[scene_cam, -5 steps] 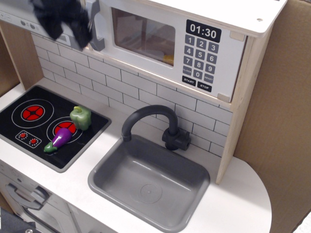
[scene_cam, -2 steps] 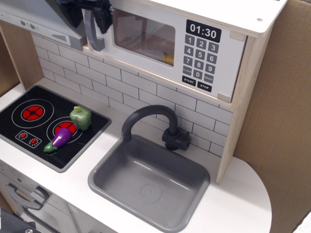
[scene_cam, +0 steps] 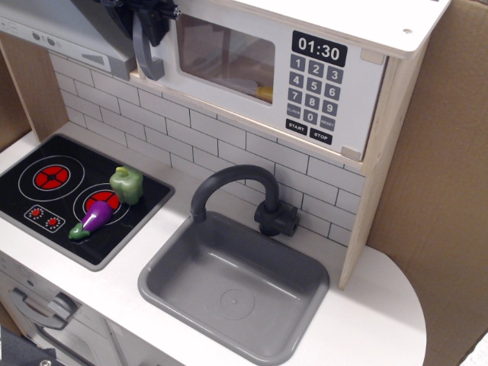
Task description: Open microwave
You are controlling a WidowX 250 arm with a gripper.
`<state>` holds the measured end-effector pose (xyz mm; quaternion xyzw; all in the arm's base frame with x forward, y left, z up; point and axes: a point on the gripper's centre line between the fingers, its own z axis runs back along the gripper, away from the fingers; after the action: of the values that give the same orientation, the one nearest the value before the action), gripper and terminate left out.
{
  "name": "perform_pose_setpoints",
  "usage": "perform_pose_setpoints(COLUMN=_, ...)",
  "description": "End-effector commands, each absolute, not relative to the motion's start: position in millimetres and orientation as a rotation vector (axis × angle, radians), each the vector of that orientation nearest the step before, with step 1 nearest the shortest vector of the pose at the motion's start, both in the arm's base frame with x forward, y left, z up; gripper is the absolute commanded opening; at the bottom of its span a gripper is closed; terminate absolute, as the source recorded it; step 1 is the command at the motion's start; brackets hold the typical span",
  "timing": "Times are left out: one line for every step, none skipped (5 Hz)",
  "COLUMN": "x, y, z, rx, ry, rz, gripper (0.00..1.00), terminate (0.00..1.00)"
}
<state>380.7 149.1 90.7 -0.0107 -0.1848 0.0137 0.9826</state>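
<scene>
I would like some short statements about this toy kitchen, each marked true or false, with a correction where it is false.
1. The clock display on the microwave reads 01:30. True.
2. The sink holds a green pepper. False: the sink holds nothing; the green pepper sits on the stove top.
3. The robot's hand is at the grey handle, at the left edge of the microwave door. True.
4. The toy eggplant lies on the white counter beside the faucet. False: it lies on the stove top, near the pepper.
5. The faucet is white. False: it is dark grey.
</scene>
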Motion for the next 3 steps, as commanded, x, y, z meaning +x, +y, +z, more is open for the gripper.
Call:
perform_pose_setpoints(x=361.3, y=148.8, z=105.6, rx=0.025, ry=-0.432, rz=-0.016, gripper=0.0, terminate=0.0)
perform_pose_setpoints(x=337.6, y=146.0, z=104.2, rx=0.026, ry=-0.426, rz=-0.054, gripper=0.0, terminate=0.0)
perform_pose_setpoints(x=312.6, y=139.4, z=104.7, rx=0.038, ry=-0.408, rz=-0.079, gripper=0.0, terminate=0.0)
